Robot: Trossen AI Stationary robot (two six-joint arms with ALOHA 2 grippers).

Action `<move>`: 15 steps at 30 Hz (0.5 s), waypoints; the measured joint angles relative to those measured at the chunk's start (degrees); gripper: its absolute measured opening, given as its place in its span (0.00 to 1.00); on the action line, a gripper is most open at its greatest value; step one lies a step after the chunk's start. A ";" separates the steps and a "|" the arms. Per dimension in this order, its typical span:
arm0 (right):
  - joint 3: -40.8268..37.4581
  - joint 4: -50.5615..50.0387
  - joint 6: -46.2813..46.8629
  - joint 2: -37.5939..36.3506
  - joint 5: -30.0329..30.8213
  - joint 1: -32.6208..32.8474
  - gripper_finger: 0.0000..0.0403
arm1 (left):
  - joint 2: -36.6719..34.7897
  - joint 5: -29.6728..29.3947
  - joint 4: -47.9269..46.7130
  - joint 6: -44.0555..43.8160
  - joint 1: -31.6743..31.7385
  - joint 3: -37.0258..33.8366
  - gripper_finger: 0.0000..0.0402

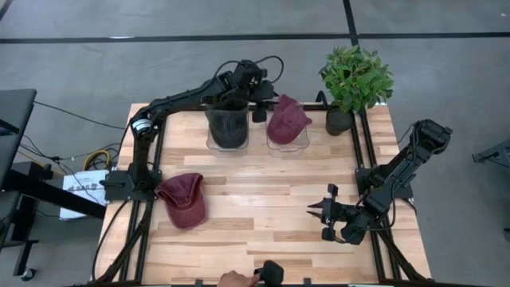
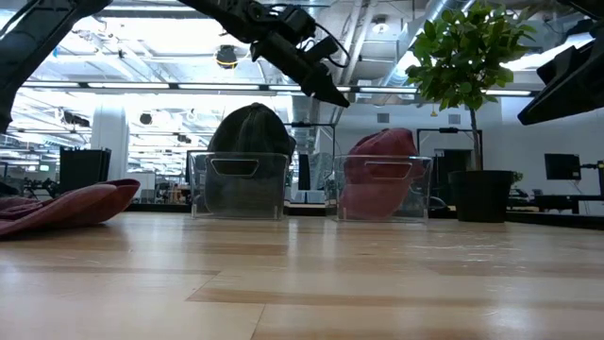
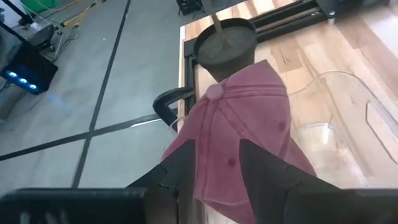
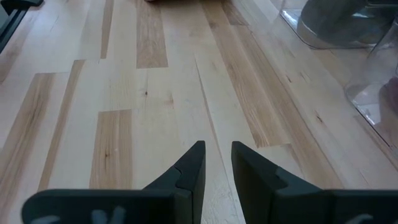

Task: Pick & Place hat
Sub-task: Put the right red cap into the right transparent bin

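The right gripper (image 1: pixel 312 210) is parked low over bare table (image 1: pixel 255 191), fingers slightly apart on nothing. A maroon hat (image 1: pixel 182 199) lies flat, well to its side. Farther off, the left gripper (image 3: pixel 214 165) is held above the pink hat (image 3: pixel 242 143) (in its clear bin (image 1: pixel 287 142)), half open, empty.
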 joint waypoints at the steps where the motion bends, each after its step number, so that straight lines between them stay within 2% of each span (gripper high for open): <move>1: 0.00 -0.03 -0.02 0.00 0.00 0.00 0.17 | 0.04 0.34 0.02 0.00 0.44 0.00 0.30; 7: 0.00 -0.50 -0.60 0.00 0.00 0.00 0.17 | 0.48 4.82 2.09 -0.07 2.10 0.00 0.30; 15: 0.00 -0.25 -2.50 0.00 1.41 -1.40 0.17 | 0.48 4.95 3.02 -4.55 1.93 0.00 0.30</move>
